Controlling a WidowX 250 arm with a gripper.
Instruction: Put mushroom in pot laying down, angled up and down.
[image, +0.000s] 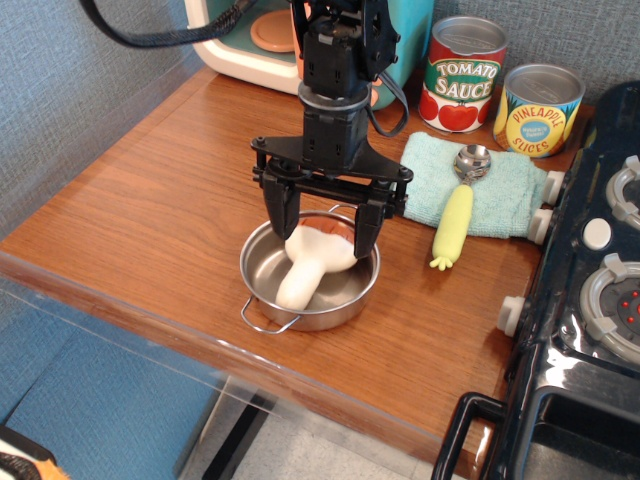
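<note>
The white plush mushroom (305, 267) lies on its side in the shiny steel pot (345, 298), stem toward the near rim, brownish cap edge toward the far rim. My black gripper (323, 227) hangs directly over the pot, its two fingers (277, 212) spread wide on either side of the mushroom's cap. It is open and holds nothing. The pot's near wire handle (264, 322) sticks out toward the table's front edge.
A teal cloth (478, 186) with a yellow-handled spoon (455, 220) lies right of the pot. Tomato sauce (462, 75) and pineapple (540, 108) cans stand at the back right. A toy appliance (245, 40) is behind the arm; a black stove (590, 290) is at the right.
</note>
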